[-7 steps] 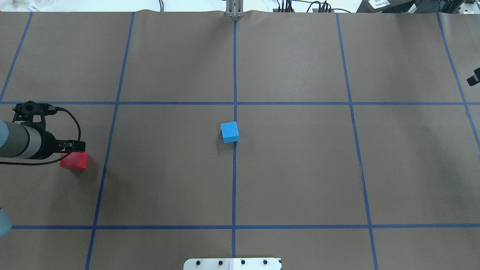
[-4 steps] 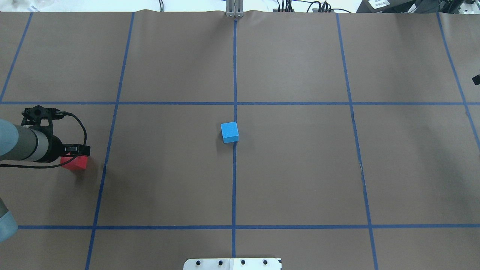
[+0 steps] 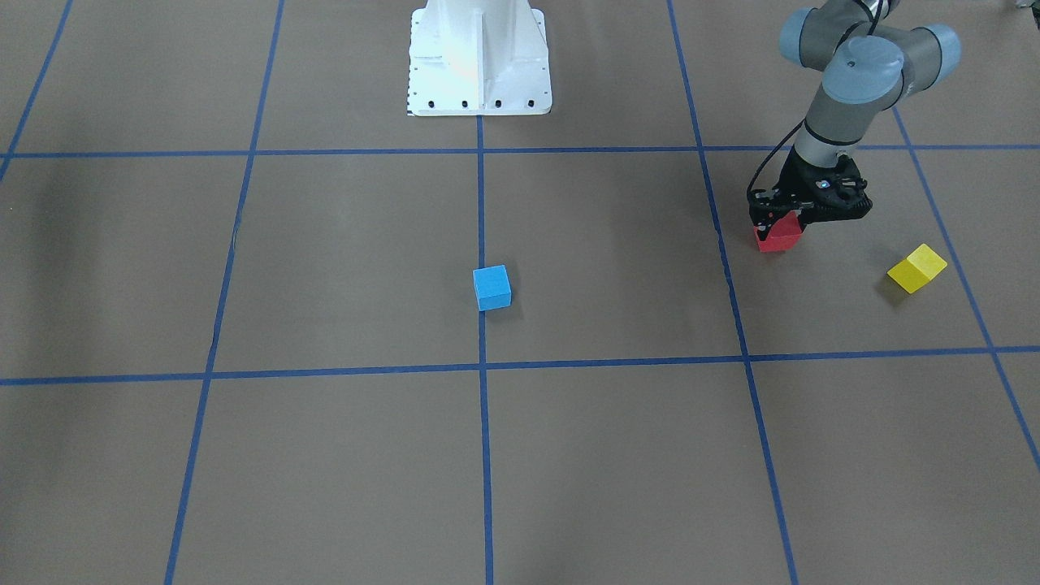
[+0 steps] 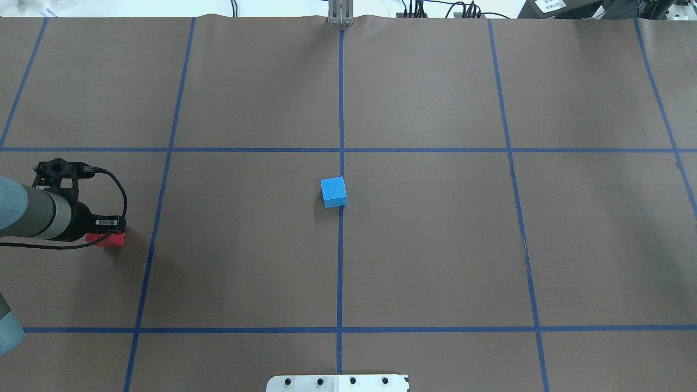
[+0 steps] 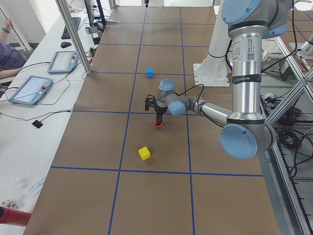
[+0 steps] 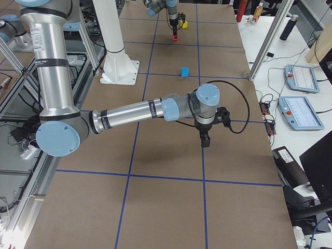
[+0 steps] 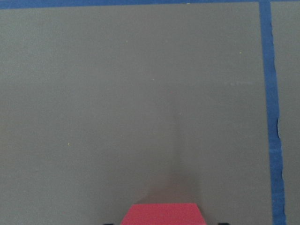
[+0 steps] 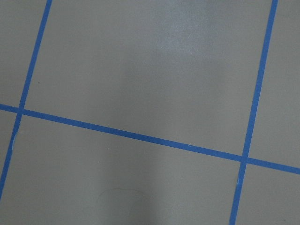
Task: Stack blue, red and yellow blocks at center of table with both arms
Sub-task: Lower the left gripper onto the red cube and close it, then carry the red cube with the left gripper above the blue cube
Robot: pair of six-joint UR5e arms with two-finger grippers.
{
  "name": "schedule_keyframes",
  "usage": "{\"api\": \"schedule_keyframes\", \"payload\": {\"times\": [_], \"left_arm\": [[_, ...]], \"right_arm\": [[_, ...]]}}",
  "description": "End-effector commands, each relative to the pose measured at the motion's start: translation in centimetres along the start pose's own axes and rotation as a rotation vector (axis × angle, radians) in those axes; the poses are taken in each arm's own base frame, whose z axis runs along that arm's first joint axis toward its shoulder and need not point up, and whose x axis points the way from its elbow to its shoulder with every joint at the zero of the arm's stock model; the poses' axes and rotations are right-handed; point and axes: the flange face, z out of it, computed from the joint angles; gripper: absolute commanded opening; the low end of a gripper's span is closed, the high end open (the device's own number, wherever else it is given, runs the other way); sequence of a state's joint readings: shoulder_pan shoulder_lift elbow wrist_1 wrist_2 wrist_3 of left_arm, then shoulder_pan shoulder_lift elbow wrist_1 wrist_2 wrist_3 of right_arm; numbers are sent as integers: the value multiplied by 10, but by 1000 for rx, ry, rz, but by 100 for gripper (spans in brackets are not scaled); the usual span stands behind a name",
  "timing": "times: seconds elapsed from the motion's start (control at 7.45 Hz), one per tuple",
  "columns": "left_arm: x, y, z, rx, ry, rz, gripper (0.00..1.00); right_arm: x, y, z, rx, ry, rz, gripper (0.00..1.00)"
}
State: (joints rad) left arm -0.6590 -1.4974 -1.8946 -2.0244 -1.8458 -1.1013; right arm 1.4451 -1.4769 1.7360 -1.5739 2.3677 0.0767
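Observation:
The blue block [image 4: 333, 191] sits at the table's centre, also in the front view [image 3: 491, 288]. The red block [image 4: 107, 239] lies at the far left of the overhead view. My left gripper [image 4: 110, 224] is low over it, pointing down. In the left wrist view the red block [image 7: 163, 214] sits at the bottom edge with a dark fingertip on each side and a gap to each, so the gripper is open around it. The yellow block [image 3: 916, 268] lies beyond the red one. My right gripper [image 6: 203, 140] hangs over bare table; I cannot tell whether it is open or shut.
Blue tape lines divide the brown table cover into squares. The white robot base [image 3: 479, 57] stands at the robot's edge of the table. Tablets [image 5: 29, 90] and cables lie on the operators' bench beside the table.
My left gripper has come down onto the red block, covering more of it. My right gripper has slid out of the overhead view at its right edge. The blocks have not moved.

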Motion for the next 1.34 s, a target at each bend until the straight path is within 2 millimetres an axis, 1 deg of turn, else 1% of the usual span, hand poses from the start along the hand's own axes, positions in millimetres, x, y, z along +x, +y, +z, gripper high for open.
{"api": "schedule_keyframes", "payload": {"times": [0.0,0.13,0.27,0.4,0.54,0.67,0.81,0.94,1.07,1.21], "left_arm": [[30,4,-43,-76,41,-3,0],[73,-13,-64,-64,63,4,0],[122,-31,-81,-72,49,0,0],[179,-51,-108,-85,21,-9,0],[234,-70,-131,-97,1,-16,0],[284,-92,-141,-105,-11,-21,0],[332,-117,-135,-112,-14,-21,0],[377,-137,-140,-112,-10,-24,0],[404,-149,-142,-101,14,-19,0],[416,-154,-135,-96,32,-12,0]], "right_arm": [[18,16,0,-6,-16,43,100],[32,31,2,-14,-42,77,100],[44,40,-4,-6,-39,105,100],[54,43,-11,9,-37,125,100],[62,48,-14,14,-34,140,100],[72,62,-13,11,-32,134,100],[82,72,-14,12,-30,118,100],[86,76,-15,14,-29,110,100],[87,80,-14,11,-28,97,100],[89,81,-13,9,-27,45,100]]}}
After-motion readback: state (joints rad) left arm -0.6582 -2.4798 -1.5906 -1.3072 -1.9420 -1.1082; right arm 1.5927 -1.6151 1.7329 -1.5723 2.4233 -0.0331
